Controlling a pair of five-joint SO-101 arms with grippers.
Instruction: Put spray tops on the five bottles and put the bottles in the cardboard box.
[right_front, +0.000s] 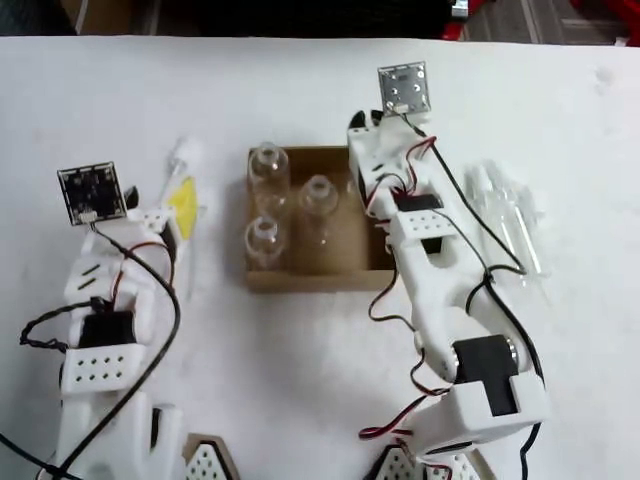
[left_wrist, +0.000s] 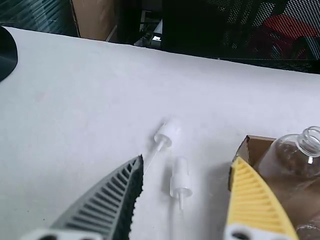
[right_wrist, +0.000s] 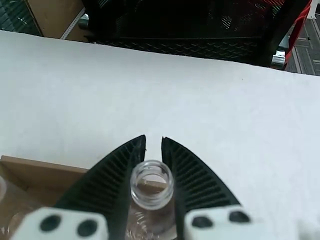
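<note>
Yellow-and-grey left jaws: wide apart, empty, above the counter (right_front: 300, 380).
Spray tops (left_wrist: 180, 182): two, loose, just beyond those jaws.
Cardboard box (right_front: 340, 275): three uncapped bottles (right_front: 318, 192) standing inside.
Black right jaws: closed on one bottle's (right_wrist: 151, 182) neck at the box's edge.

Box (right_front: 320, 279) brown; bottles (right_front: 318, 200) clear; spray tops (left_wrist: 180, 181) white; L gripper (left_wrist: 188, 160) ribbed grey + yellow; R gripper (right_wrist: 153, 138) ribbed blk.
</note>
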